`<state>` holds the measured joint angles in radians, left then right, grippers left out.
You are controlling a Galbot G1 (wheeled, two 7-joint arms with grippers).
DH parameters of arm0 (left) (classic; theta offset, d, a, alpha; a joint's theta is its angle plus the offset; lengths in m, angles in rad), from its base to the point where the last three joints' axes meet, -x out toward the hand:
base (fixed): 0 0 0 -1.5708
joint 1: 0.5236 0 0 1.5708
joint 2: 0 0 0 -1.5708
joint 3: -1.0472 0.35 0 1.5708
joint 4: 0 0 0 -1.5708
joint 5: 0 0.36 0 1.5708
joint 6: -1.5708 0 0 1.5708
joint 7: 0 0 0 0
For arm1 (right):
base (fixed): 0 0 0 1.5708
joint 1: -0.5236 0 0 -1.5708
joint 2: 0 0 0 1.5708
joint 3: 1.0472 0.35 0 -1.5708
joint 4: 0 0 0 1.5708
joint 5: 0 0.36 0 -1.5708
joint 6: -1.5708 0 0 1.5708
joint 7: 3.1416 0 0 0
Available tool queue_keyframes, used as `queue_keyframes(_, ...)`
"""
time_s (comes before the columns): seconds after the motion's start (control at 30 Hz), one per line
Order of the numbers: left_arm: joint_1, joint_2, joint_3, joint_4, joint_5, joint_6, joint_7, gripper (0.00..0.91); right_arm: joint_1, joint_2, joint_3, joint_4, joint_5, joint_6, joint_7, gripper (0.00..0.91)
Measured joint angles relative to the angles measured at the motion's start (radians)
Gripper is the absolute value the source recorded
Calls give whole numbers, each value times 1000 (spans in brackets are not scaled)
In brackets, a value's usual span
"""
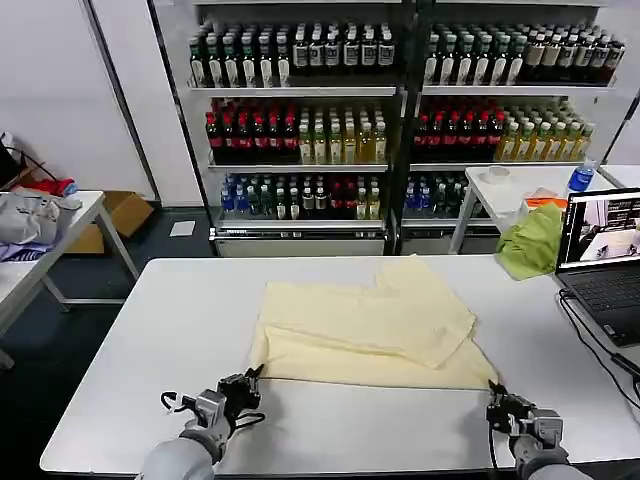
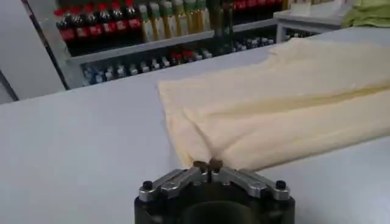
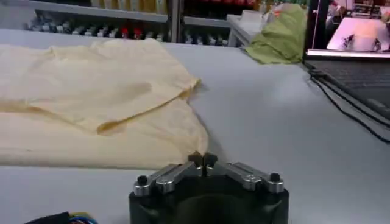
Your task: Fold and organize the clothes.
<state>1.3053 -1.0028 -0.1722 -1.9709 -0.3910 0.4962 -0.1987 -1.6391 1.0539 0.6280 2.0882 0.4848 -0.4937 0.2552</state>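
We find the T-shirt lying partly folded on the white worktop, centred ahead of both arms. The left gripper sits at the shirt's near left corner, its fingers pressed together at the hem edge, with cloth between them. The right gripper sits at the near right corner, fingers likewise pressed together, gripping the fabric.
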Motion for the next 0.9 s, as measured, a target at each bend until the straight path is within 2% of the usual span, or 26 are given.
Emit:
queue_keyframes(0.3,153,43,-62,-136,26,-13,-9,20,-151,-15,35,103,-47,9,-3,0)
queue_keyframes(0.57,311,69,-126,-237,51,-18,-22,30,-225,-42,56,138,-76,-3,-4,0)
queue_keyframes(0.6,330,72,-133,-248,53,-18,-24,40,-230,-45,57,142,-80,-5,-4,393)
queue_keyframes(0.63,346,74,-141,-256,55,-18,-26,272,-234,-48,58,145,-82,-8,-4,907)
queue_keyframes(0.67,362,76,-147,-264,58,-17,-27,756,-236,-50,58,149,-83,-11,-3,907)
queue_keyframes(0.7,380,79,-155,-274,60,-16,-27,907,-238,-52,59,153,-85,-14,-2,907)
queue_keyframes(0.9,455,85,-176,-307,68,-6,-24,907,-242,-62,73,176,-89,-17,6,907)
